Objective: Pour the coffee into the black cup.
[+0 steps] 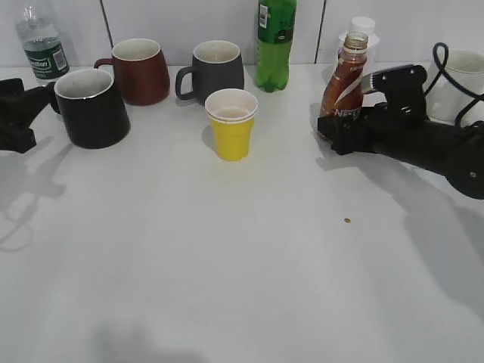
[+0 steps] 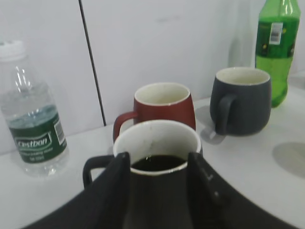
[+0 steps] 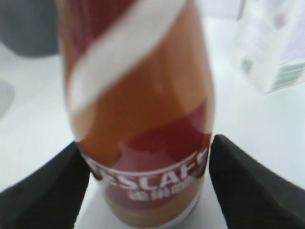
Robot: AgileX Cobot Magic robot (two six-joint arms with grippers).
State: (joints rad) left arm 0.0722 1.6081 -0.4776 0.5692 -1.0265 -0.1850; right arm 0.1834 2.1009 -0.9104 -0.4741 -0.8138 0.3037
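The black cup (image 1: 92,107) stands at the left of the table, and dark coffee shows inside the black cup (image 2: 157,164). My left gripper (image 1: 41,98) sits just left of it, by the handle. In the left wrist view the left gripper (image 2: 158,160) is open, its fingers (image 2: 112,191) flanking the cup's near side. The brown coffee bottle (image 1: 344,79) stands upright at the right, uncapped. My right gripper (image 1: 327,130) is open around the base of the bottle (image 3: 143,95). The right finger (image 3: 238,181) stands slightly off the label.
A yellow paper cup (image 1: 231,125) stands mid-table. Along the back wall are a maroon mug (image 1: 140,72), a dark grey mug (image 1: 215,69), a green bottle (image 1: 274,41) and a water bottle (image 1: 41,45). A white mug (image 1: 457,83) sits behind the right arm.
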